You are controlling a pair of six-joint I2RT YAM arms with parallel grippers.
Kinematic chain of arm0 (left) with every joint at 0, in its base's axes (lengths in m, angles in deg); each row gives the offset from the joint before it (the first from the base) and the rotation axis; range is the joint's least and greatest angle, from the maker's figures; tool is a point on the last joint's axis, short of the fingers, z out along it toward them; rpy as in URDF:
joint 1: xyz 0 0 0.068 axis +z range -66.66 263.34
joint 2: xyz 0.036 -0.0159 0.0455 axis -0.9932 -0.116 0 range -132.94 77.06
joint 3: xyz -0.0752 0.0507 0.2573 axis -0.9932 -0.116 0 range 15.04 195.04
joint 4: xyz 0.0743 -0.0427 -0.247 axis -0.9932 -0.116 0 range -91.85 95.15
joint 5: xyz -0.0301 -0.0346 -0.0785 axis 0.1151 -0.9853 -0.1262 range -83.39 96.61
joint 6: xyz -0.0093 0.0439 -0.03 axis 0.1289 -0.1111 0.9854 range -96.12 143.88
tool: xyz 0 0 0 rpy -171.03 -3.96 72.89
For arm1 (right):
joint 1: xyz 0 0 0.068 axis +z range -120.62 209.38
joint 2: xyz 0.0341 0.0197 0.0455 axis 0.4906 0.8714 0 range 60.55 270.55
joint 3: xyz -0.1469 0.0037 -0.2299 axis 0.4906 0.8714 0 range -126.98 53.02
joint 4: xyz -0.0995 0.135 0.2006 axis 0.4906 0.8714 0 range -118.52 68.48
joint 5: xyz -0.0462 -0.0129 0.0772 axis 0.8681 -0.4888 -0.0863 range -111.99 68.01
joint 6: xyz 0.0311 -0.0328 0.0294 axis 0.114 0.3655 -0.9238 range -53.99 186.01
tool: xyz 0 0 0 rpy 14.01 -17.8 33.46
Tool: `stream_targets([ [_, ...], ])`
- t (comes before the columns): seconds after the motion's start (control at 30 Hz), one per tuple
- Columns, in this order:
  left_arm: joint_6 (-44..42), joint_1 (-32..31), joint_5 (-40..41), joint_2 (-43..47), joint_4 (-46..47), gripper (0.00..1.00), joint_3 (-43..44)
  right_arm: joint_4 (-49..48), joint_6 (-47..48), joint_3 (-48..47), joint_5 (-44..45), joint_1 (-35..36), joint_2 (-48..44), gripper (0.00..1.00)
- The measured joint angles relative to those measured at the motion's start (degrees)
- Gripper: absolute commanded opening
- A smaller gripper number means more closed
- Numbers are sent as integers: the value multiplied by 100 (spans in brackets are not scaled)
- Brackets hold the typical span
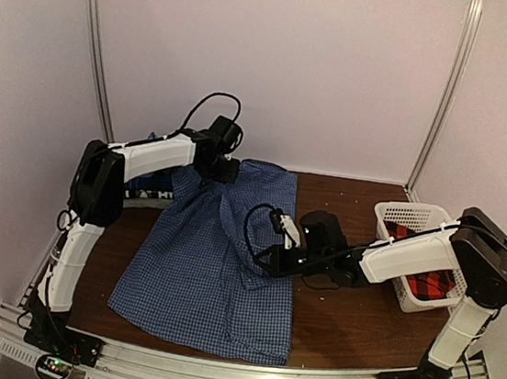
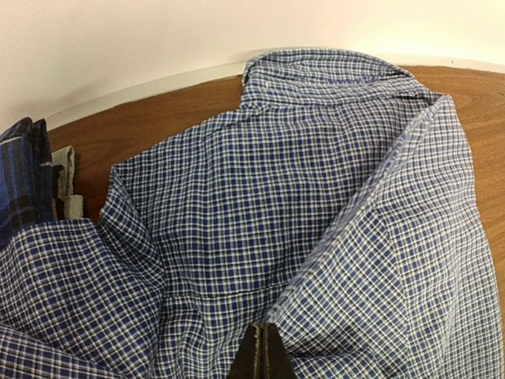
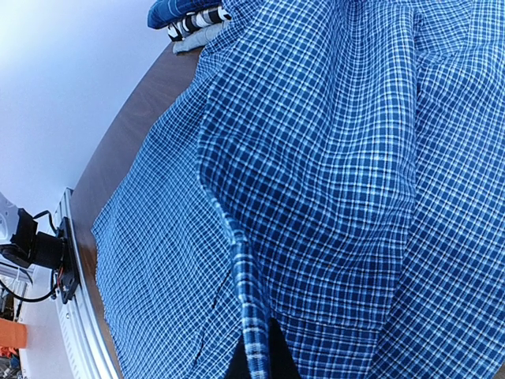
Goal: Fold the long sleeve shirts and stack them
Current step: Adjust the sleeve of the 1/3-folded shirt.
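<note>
Here's the blue-and-white check shirt, spread across the tabletop just left of the basket. Well left of the basket, at the collar end, the left gripper is pinched tight on a ridge of that check cloth. At the shirt edge nearest the basket, the right gripper is clamped on a raised fold. Inside the basket sits the red-and-black plaid shirt. Far left of the basket, past the check shirt, lies the darker blue plaid shirt.
</note>
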Motion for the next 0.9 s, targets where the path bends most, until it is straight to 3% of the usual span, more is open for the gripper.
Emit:
stream_targets([
  [0.23,-20,267,-262,-48,-2,2,136,166,-24,-374,42,-114,-52,0],
  [0.6,-184,345,-1003,-481,28,66,778,361,-782,-1073,81,-691,-46,0],
  [0.7,-188,354,-1137,-481,7,74,778,487,-1088,-962,339,-935,-72,0],
  [0.9,-162,411,-1298,-380,9,76,660,890,-1572,-81,940,-1209,-584,0],
])
